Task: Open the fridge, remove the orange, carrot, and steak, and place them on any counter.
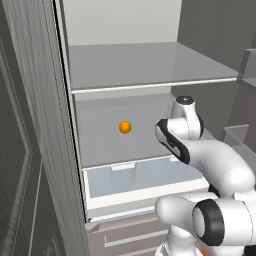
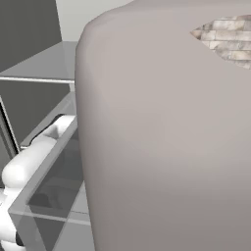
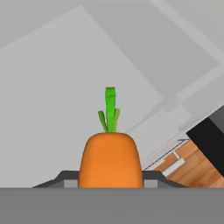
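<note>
At the bottom centre of the hand view, the gripper (image 3: 110,186) clenches the tapered orange carrot (image 3: 110,159); swinging out, it might clip the open light-grey fridge (image 1: 150,82) and slip.

No readable text, labels, brands, numbers or signs on any surface in left base, right base or hand view
</note>
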### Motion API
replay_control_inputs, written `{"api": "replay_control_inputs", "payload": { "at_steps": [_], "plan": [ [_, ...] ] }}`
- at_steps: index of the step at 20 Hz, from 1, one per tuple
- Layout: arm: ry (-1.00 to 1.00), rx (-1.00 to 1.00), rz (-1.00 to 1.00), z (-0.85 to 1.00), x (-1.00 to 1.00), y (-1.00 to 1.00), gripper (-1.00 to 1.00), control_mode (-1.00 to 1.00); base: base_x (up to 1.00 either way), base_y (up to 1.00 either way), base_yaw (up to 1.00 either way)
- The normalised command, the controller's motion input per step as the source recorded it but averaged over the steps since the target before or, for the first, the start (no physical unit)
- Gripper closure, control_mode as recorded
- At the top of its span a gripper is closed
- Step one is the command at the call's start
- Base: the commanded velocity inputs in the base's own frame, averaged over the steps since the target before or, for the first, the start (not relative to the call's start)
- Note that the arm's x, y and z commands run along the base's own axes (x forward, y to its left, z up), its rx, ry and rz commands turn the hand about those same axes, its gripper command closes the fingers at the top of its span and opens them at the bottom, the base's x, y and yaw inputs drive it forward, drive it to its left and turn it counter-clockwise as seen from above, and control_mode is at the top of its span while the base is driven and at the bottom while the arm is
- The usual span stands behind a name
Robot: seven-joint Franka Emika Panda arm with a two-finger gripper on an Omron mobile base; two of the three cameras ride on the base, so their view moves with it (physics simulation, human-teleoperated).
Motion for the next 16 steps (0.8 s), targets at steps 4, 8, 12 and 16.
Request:
{"api": "replay_control_inputs", "payload": {
  "at_steps": [4,8,12,16],
  "plan": [
    [0.06,-0.01,0.03,0.68,-1.0,0.1,1.0,-1.0,0.0,0.0,0.0],
    [0.1,-0.04,0.05,0.62,-1.0,0.17,1.0,-1.0,0.0,0.0,0.0],
    [0.09,-0.03,0.06,0.56,-0.98,0.18,1.0,-1.0,0.0,0.0,0.0],
    [0.03,0.0,0.08,0.58,-0.96,0.12,1.0,-1.0,0.0,0.0,0.0]
  ]
}}
